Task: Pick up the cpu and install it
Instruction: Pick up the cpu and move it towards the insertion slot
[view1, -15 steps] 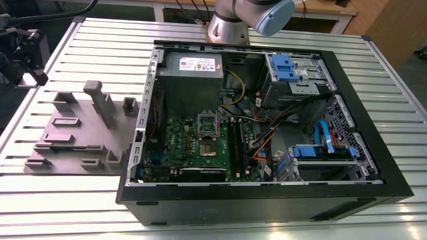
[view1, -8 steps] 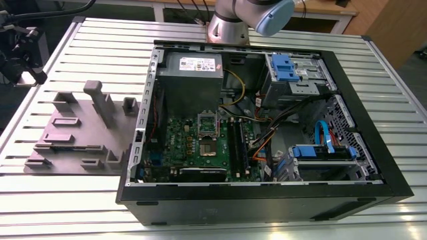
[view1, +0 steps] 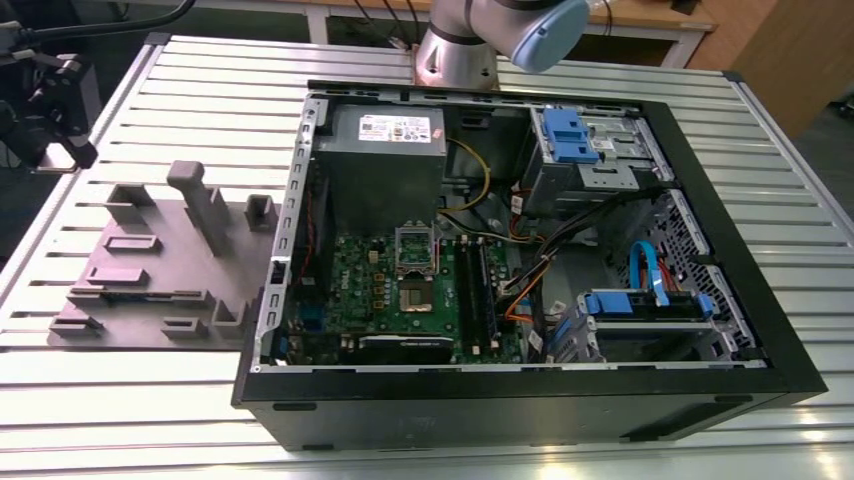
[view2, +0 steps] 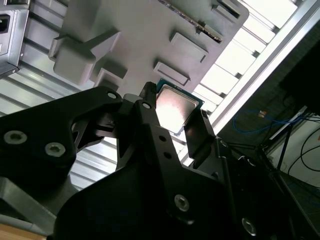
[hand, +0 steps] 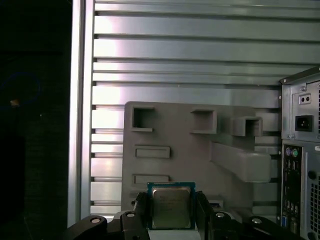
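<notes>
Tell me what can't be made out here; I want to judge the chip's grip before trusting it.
- Underside of the cpu: it faces away from the camera in both wrist views.
- The cpu's side edges: covered in both wrist views by the black fingers of the pincer.
- Contacts of the socket: too small to see in the exterior view.

My exterior view looks steeply down from high and well back over the whole bench (view1: 134, 400), the open computer case (view1: 747, 390) and the grey tray (view1: 147, 270). Both wrist views sit close behind the end effector (hand: 172, 215), facing past the cpu (hand: 171, 207) it grips onto that same tray. The first wrist view looks squarely down; the second slants toward the bench edge.
</notes>
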